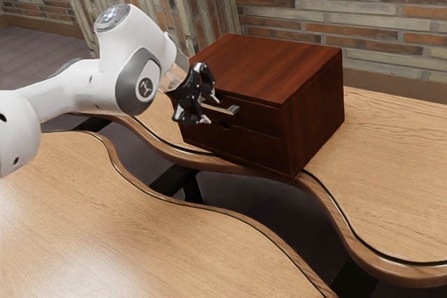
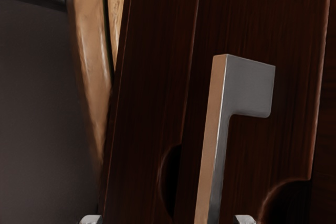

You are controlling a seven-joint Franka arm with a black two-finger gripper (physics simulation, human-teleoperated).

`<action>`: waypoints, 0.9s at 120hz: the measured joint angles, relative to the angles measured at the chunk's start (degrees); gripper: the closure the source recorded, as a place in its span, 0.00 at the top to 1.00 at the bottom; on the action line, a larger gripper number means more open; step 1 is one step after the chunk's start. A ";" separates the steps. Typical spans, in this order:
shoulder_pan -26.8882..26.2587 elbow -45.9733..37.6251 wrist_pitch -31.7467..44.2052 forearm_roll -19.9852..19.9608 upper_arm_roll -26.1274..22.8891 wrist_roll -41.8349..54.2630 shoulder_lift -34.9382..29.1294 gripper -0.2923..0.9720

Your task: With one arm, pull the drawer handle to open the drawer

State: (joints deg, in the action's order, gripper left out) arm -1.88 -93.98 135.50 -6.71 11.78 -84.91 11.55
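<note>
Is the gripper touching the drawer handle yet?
Cannot tell. In the exterior view the gripper overlaps one end of the handle, hiding any gap; the wrist view has the handle between the open fingers, contact unclear.

Arm (image 1: 77,95) outstretched, tool (image 1: 203,101) spread wide apart.
</note>
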 joint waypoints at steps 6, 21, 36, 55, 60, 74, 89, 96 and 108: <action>-0.04 -0.05 0.06 0.01 0.01 -0.03 0.10 0.38; -0.14 -0.07 0.15 0.02 -0.01 -0.11 0.10 0.34; -0.14 -0.08 0.19 0.03 -0.02 -0.18 0.09 0.30; -0.14 -0.23 0.18 0.04 0.00 -0.21 -0.10 0.25; -0.11 -0.24 0.17 0.04 -0.02 -0.21 -0.09 0.23; -0.07 -0.84 0.19 0.09 -0.01 -0.21 -0.37 0.20; -0.06 -2.98 0.16 0.24 0.05 -0.24 -1.84 0.19; -0.03 -3.80 0.13 0.34 0.06 -0.26 -2.51 0.18; 0.01 -4.86 0.09 0.43 0.06 -0.29 -3.41 0.17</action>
State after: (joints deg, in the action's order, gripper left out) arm -1.87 -98.84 135.59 -6.28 11.84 -85.20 8.14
